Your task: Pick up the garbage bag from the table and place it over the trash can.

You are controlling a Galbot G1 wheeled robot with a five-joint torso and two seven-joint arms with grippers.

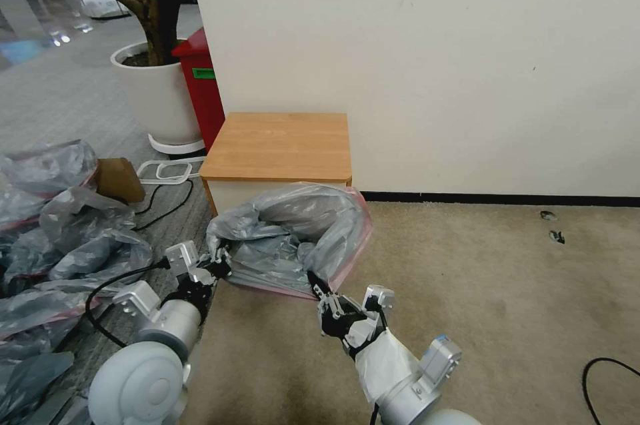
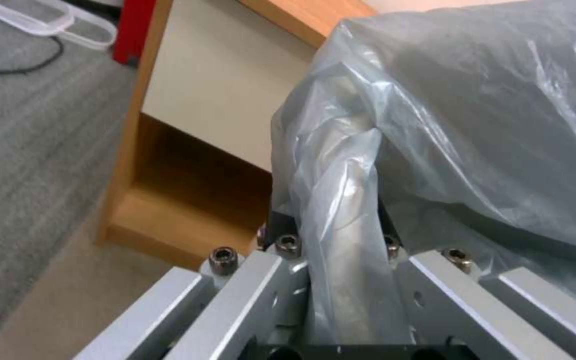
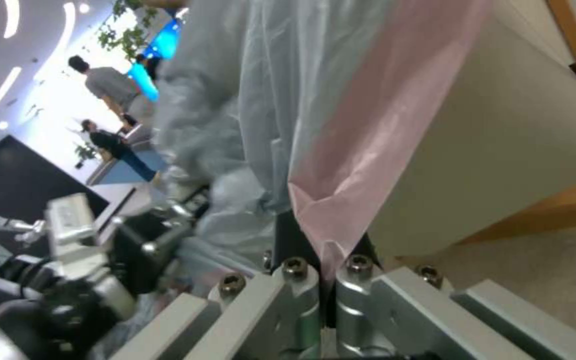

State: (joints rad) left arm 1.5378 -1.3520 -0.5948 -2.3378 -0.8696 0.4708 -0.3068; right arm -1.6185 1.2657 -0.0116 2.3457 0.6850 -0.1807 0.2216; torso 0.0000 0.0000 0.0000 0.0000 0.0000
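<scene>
Both claws pinch the garbage bag [image 1: 293,238], left claw [image 1: 217,266] and right claw [image 1: 319,292], stretched before the tabletop [image 1: 280,145]; uneven pulling could tear or slip the thin film.

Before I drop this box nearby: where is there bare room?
The table top is bare, and so is the beige carpet right of the garbage bag. The floor to the left is crowded with a heap of grey bags and a cable.
</scene>
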